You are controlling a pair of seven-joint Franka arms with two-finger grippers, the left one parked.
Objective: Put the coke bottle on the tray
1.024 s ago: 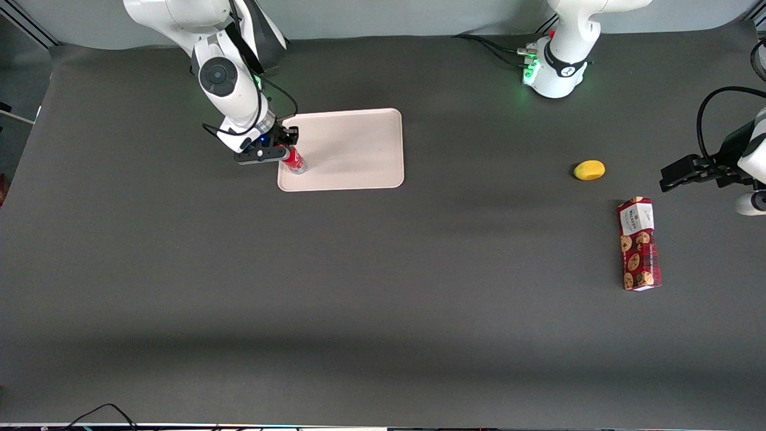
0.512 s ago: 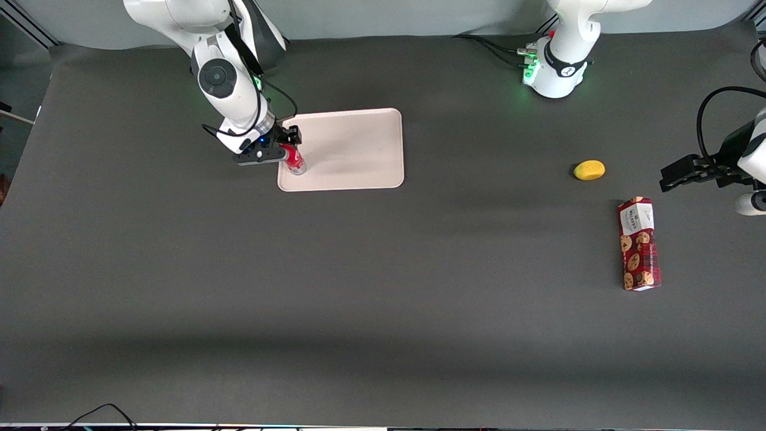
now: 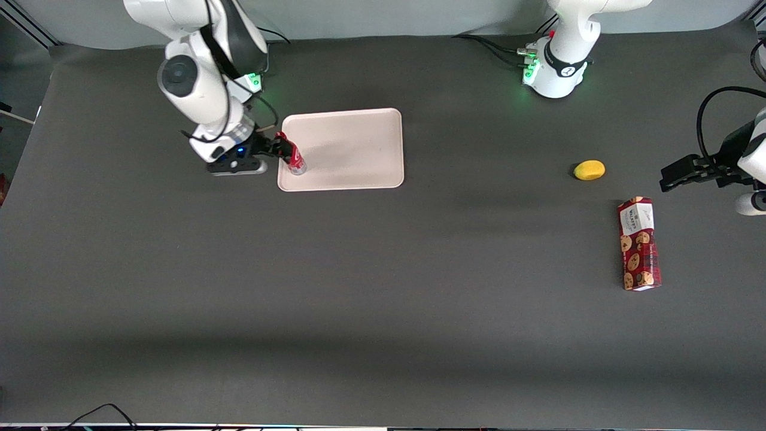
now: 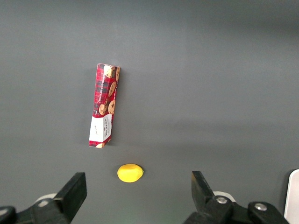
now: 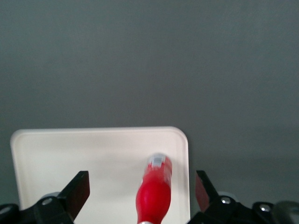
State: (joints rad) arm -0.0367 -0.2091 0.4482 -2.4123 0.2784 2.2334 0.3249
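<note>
Dark grey table [image 3: 383,287], pale tray [image 3: 353,149] toward the working arm's end. Coke bottle [image 3: 292,159] stands upright on the tray near its corner, long axis vertical. Gripper [image 5: 142,193] sits just beside the tray edge, fingers spread wide, bottle between them, apparently untouched. Looks released; clear way out is straight back. Cookie box [image 3: 639,243] and lemon [image 3: 589,170] lie well apart toward the parked arm's end.

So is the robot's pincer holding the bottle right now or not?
Right pincer: open, holding nothing, beside the coke bottle, which stands free on the tray.
</note>
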